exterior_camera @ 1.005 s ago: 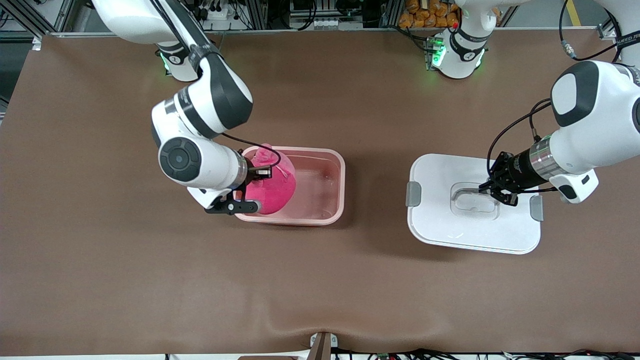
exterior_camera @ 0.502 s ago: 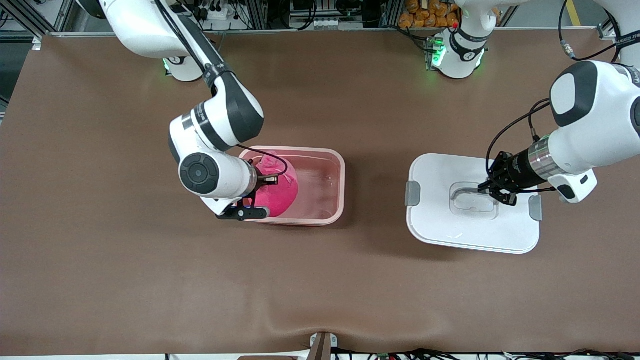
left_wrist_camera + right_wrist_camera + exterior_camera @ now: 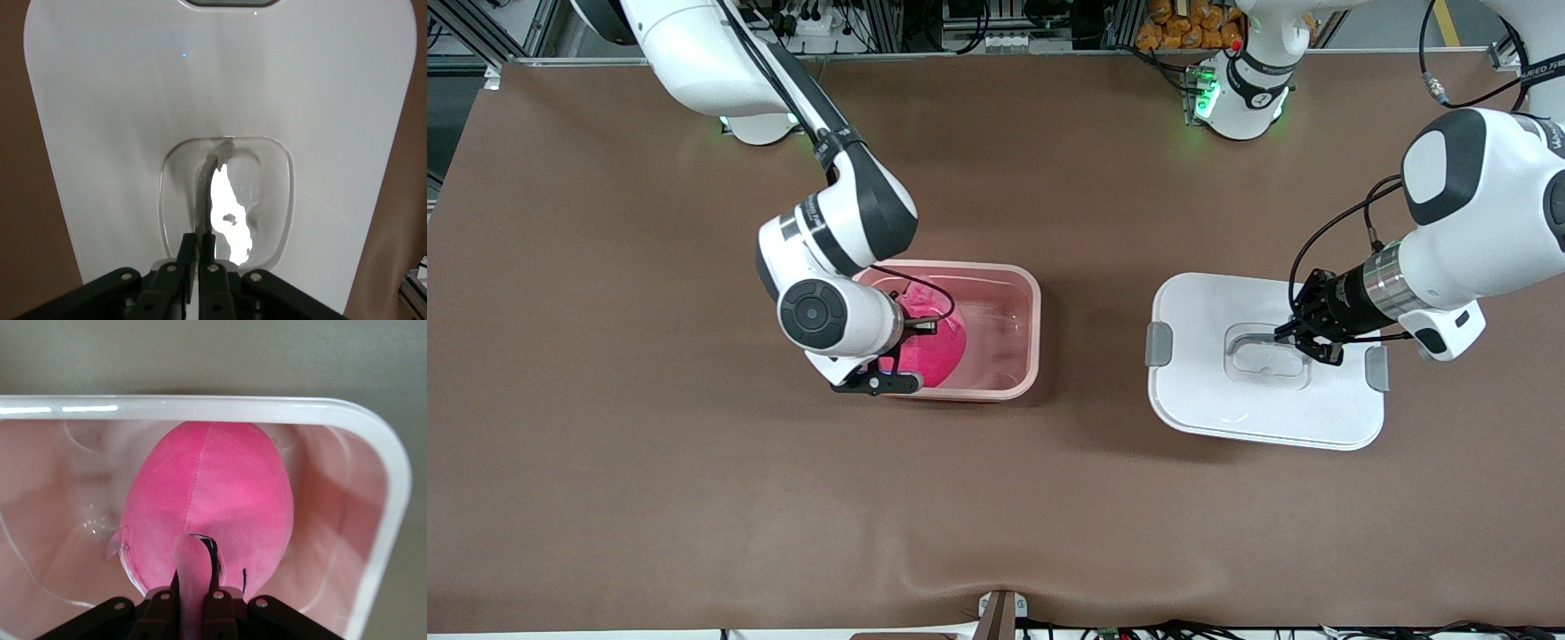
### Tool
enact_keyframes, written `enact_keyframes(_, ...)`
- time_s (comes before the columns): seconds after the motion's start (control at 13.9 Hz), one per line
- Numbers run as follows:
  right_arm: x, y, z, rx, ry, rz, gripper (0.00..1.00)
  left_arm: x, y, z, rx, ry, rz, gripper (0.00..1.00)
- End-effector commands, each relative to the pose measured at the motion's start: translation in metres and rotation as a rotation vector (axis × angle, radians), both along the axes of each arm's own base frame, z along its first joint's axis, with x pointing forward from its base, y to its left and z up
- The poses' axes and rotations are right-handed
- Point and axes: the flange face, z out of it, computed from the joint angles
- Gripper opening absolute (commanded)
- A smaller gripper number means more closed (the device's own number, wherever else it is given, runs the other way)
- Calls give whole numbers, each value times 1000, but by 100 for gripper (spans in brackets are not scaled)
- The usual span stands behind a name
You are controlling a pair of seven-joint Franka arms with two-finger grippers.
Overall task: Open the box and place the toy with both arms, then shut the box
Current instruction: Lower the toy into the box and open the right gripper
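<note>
Two of the task's three steps look done or nearly done: the box is open, and the toy is going in.

Nearest the front camera hangs the lid [image 3: 1267, 360], held above the bench [image 3: 996, 516] toward the left arm's end, well apart from the box [image 3: 1009, 331]. Its grey clips show at both short edges. The left gripper [image 3: 1303, 336] is down in the lid's recessed handle [image 3: 212, 175], and its fingers are closed on the thin clear-grey bar, as the left wrist view shows. The lid is lifted; it hangs clear of the bench.

About level with it, toward the right arm's end, stands the open pink box. The toy [image 3: 929, 347] hangs inside it, at the end nearer the right arm. The right gripper [image 3: 921, 325] is clamped on one floppy ear [image 3: 192, 577], and the right wrist view shows the round pink body hanging below, inside the rim. Whether the toy touches the box's floor I cannot tell. The rest of the box is bare.

Farthest off, the two green-lit bases [image 3: 1232, 93] stand along the bench's edge.

What is left, by my judgement: the right gripper should let the toy go and clear the box; then the left arm should carry the lid across, set it square on the rim and press it down. The clips may need snapping.
</note>
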Motion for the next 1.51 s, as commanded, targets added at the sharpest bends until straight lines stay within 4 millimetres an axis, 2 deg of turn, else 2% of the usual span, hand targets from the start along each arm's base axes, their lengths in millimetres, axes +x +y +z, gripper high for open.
enact_keyframes(0.0, -2, 22, -9, -27, -45, -41, 0, -8, -2, 7, -15, 6, 14, 0)
enact_keyframes(0.22, -6, 42, -23, -30, -72, -106, 0, -8, -3, 8, -14, 6, 25, 0)
enact_keyframes(0.36, -8, 53, -33, -20, -95, -141, 0, -10, -11, 7, -16, 11, 14, 0)
enact_keyframes(0.65, -14, 80, -60, 4, -149, -187, 0, -11, -12, 7, -15, 18, 23, 0)
enact_keyframes(1.08, -23, 100, -80, 16, -174, -180, 0, -11, -13, 5, -15, 21, 21, 0)
enact_keyframes(1.15, -23, 100, -81, 14, -175, -180, 3, -11, -13, 5, -15, 20, 22, 0)
enact_keyframes(1.22, -23, 100, -83, 13, -174, -180, 17, -11, -13, 5, -15, 21, 21, 0)
enact_keyframes(1.29, -24, 101, -86, 11, -172, -178, 21, -11, -13, 5, -15, 21, 21, 0)
enact_keyframes(1.44, -26, 102, -86, 10, -171, -175, 40, -11, -13, 5, -15, 20, 23, 0)
